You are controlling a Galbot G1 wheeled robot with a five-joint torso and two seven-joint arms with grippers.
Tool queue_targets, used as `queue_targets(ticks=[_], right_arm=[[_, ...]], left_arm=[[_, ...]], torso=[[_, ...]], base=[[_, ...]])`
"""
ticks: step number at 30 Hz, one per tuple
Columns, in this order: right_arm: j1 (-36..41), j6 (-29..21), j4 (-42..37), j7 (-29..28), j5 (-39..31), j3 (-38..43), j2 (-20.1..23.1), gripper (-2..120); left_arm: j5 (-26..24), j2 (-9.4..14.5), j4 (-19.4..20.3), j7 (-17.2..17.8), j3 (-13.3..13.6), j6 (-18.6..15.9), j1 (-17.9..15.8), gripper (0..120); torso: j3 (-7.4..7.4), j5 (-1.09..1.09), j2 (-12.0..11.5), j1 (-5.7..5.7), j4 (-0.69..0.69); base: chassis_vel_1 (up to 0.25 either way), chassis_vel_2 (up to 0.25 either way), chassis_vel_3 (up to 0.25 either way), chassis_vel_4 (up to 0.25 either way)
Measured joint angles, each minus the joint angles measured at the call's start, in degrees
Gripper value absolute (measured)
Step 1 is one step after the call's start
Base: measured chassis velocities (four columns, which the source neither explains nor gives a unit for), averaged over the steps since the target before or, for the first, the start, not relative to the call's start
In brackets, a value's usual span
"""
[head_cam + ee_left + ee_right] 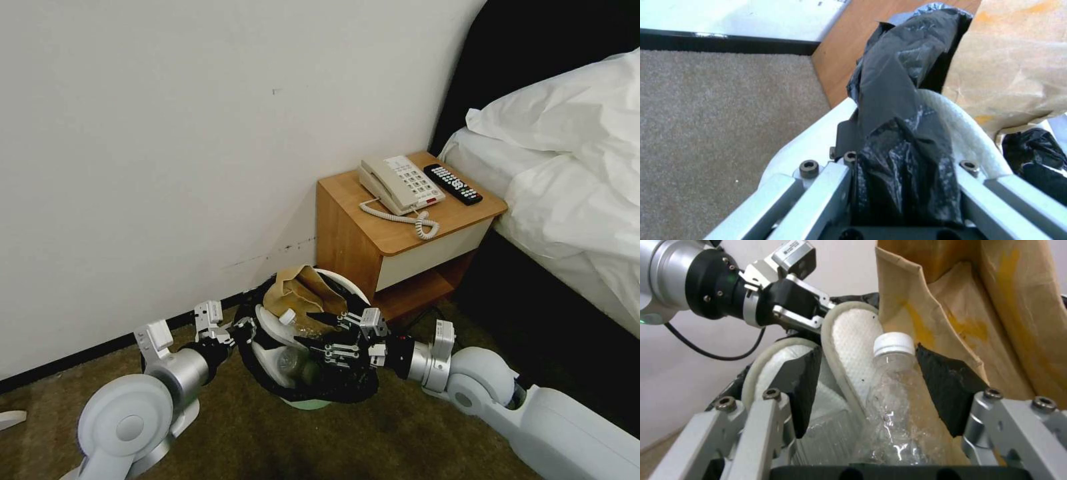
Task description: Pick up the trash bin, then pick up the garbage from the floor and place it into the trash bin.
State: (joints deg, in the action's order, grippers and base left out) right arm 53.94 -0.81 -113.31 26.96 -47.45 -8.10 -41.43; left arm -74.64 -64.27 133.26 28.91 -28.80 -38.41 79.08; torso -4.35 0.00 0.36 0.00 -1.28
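Crinkly black plastic lines the small round white trash bin (337, 277), which sits low over the brown carpet (267, 433) just beside the wooden nightstand (373, 233), and it looks already well filled: a crumpled brown paper bag (297, 293), a white textured slipper (853, 350) and a clear plastic bottle with a white cap (893, 373) all rest inside it. The left gripper (243, 329) is clamped on the bin's rim, pinching the black bag liner (902, 133) between its fingers, so the bin seems held. The right gripper (327, 333) hangs over the bin's mouth with its black pads (947, 376) spread either side of the bottle, gripping nothing. By this evidence most of the collecting is done; whether litter remains on the floor beyond the visible carpet cannot be told
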Motion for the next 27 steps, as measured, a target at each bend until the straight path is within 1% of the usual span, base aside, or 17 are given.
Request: queue_targets(ticks=[5,16,27], right_arm=[[0.0,0.2,-0.2,0.0,-0.1,0.2,0.0,59],[0.4,0.3,-4.3,-0.1,-2.2,4.2,3.2,59],[0.8,0.3,-6.2,-0.5,-2.9,5.3,4.5,59]], left_arm=[[-0.1,0.0,-0.4,0.3,0.2,0.0,-0.2,3],[-0.2,-0.4,-1.7,1.0,0.7,-0.1,-0.5,3],[0.0,-0.7,-1.8,1.4,0.5,-0.1,-0.3,3]], torso=[[0.00,0.00,0.0,0.00,0.00],[0.00,0.00,0.0,0.00,-0.01],[0.00,0.00,0.0,0.00,0.00]], base=[[0.000,0.000,0.000,0.000],[0.000,0.000,0.000,0.000],[0.000,0.000,0.000,0.000]])
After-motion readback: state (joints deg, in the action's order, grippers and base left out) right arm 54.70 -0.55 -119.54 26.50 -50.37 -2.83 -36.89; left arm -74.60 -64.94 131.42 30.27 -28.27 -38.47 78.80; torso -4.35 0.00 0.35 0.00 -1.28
